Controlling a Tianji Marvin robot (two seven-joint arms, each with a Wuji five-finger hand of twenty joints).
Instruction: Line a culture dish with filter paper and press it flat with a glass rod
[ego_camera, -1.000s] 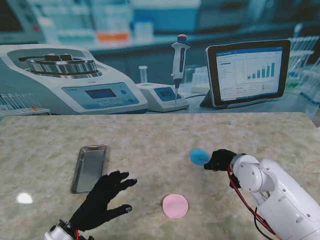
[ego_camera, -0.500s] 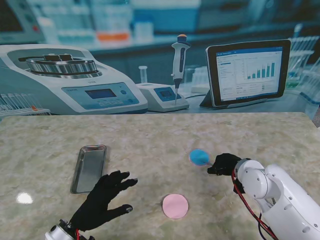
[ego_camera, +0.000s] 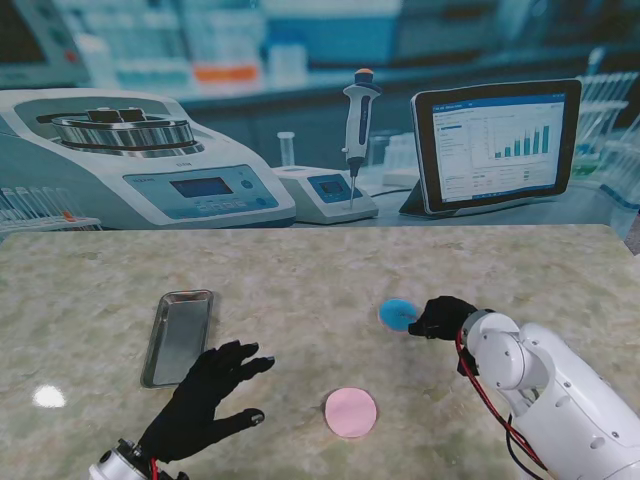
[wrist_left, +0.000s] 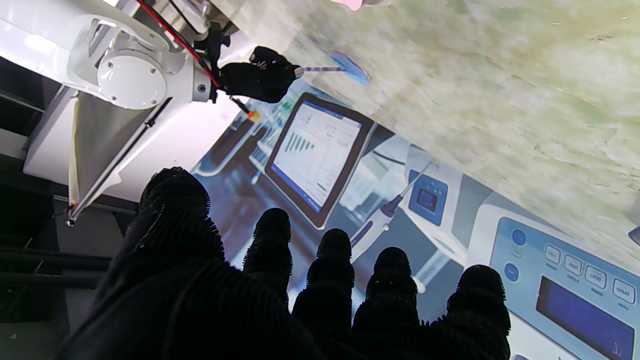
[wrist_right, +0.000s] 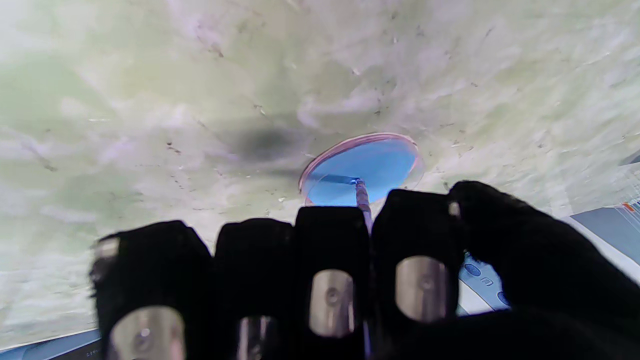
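Marbled desk (ego_camera: 300, 270) carries the blue-lined culture dish (ego_camera: 399, 314); my right hand (ego_camera: 441, 318), at its 3 o'clock, pinches the glass rod (wrist_right: 362, 196) onto it. My left hand (ego_camera: 200, 395) hovers, fingers spread.

Soft, even light falls from overhead across the pale green marbled table top (ego_camera: 300, 270), bright without harsh contrast. One small white glare spot (ego_camera: 48, 397) sits on the stone to the left of the rectangular steel tray (ego_camera: 180, 336), whose floor gives a dull grey sheen. The printed laboratory backdrop (ego_camera: 300, 60) behind the table is hazy. In the left wrist view the marble is smeared with blur and the black-gloved left hand (wrist_left: 280, 300) is a dark, underexposed silhouette. In the right wrist view the stone is washed out and soft, with a diffuse dark shadow (wrist_right: 260, 142) just beside the round blue-lined culture dish (wrist_right: 362, 167), which is fairly sharp.
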